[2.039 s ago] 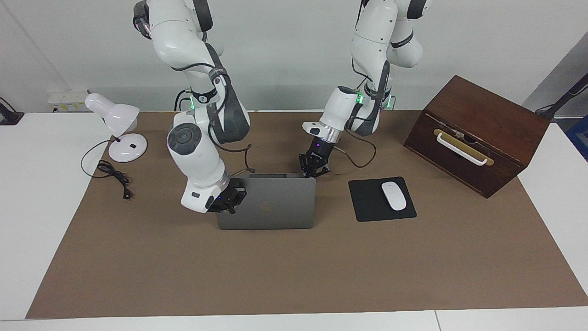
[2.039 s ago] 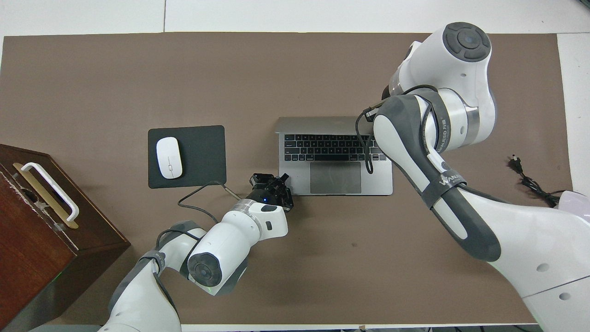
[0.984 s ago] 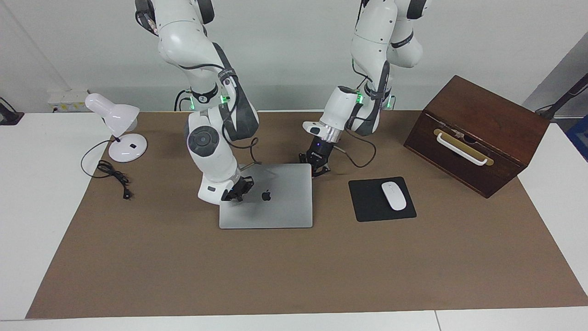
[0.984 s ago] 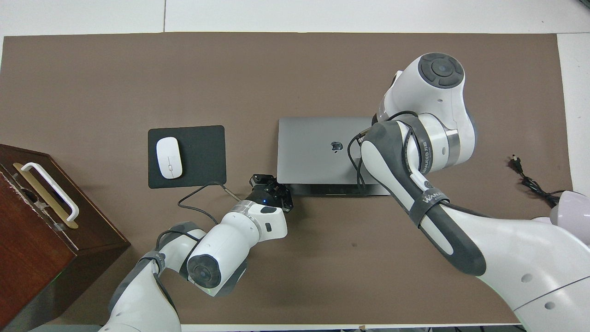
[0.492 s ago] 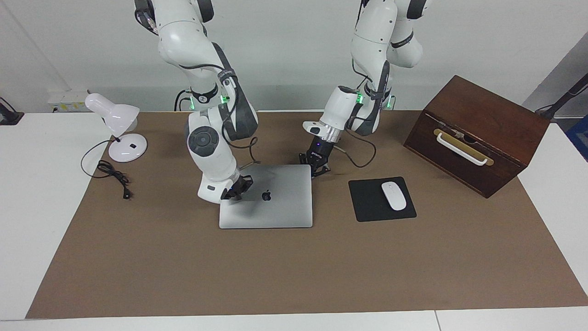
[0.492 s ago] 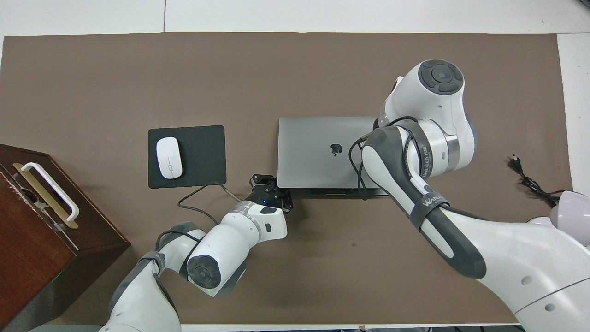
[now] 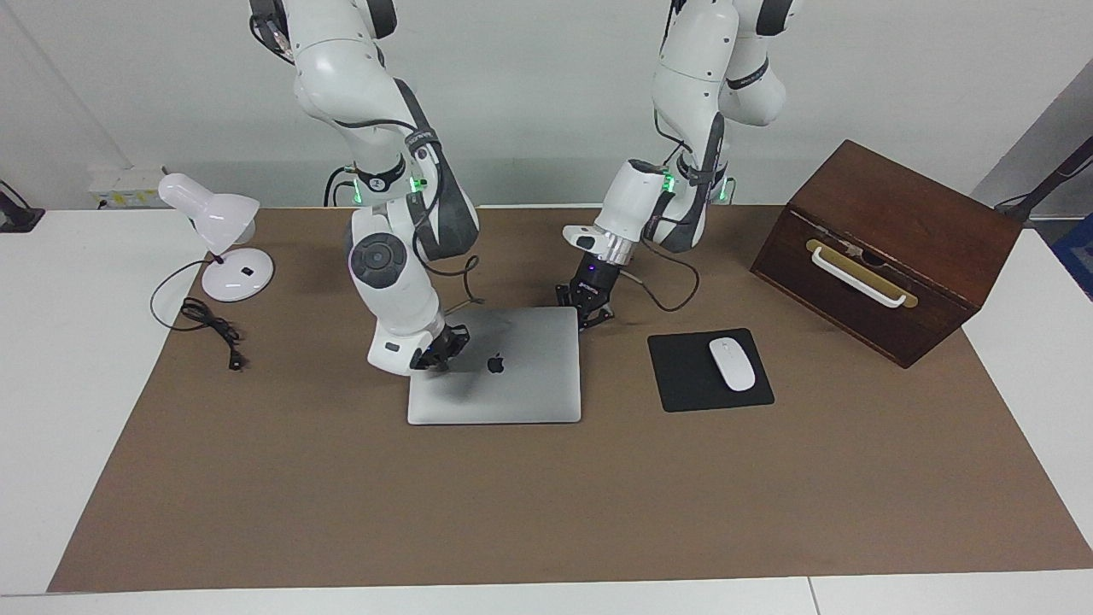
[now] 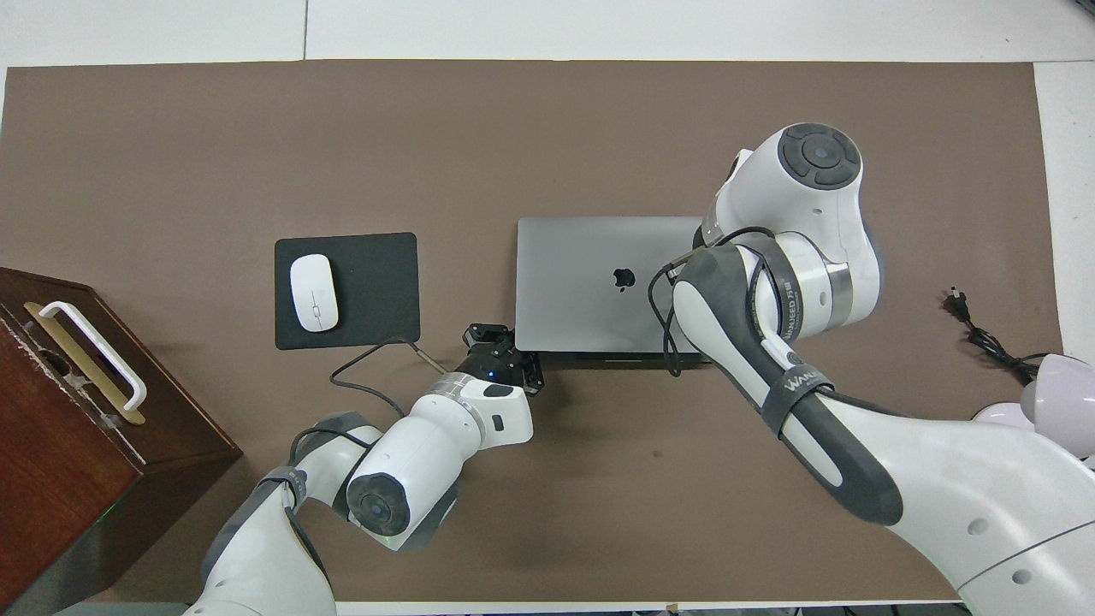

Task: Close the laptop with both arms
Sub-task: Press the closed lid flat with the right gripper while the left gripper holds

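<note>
On brown matting the laptop [image 7: 495, 366] lies nearly flat under the shut, empty right gripper [image 7: 438, 348], with the shut, empty left gripper [image 7: 589, 306] at its corner; next, a final press seems needed.

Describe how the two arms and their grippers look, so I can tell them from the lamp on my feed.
Both arms are glossy white jointed shells with dark grey-black cuffs, round grey joint caps, green lights near the wrists and loose black cables. The right arm carries white lettering on its dark band. The left gripper and right gripper are small, black and fingered.
</note>
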You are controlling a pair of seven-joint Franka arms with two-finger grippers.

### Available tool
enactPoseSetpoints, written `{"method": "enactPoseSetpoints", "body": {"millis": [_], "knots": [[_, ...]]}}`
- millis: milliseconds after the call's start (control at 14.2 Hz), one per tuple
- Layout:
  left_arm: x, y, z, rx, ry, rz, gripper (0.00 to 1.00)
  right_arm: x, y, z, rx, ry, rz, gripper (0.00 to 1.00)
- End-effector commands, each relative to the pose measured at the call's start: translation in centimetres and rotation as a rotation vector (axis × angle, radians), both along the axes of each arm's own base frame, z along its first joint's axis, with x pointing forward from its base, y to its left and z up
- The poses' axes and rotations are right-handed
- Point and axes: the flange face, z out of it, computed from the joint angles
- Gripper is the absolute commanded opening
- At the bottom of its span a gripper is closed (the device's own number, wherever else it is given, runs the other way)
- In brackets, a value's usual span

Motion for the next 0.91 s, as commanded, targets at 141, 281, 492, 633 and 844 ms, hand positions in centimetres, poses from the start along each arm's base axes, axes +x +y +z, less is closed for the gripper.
{"method": "enactPoseSetpoints", "body": {"millis": [141, 281, 492, 633, 844], "knots": [[-1.8, 0.4, -2.9, 0.05, 0.047, -0.029, 0.0, -0.9, -0.3, 0.3, 0.015, 0.003, -0.021, 0.0], [-1.9, 0.4, -2.9, 0.051, 0.048, -0.03, 0.0, -0.5, -0.1, 1.2, 0.017, 0.005, -0.018, 0.0], [-2.0, 0.5, -3.0, 0.053, 0.05, -0.029, 0.0, -0.1, 0.1, 3.1, 0.011, 0.029, -0.043, 0.0], [-2.0, 0.5, -3.1, 0.054, 0.052, -0.029, 0.0, 0.2, -0.1, 4.4, 0.009, 0.046, -0.043, 0.0], [-1.9, 0.5, -3.0, 0.052, 0.051, -0.028, 0.0, 0.1, -1.0, 6.6, 0.001, 0.071, -0.049, 0.0]]}}
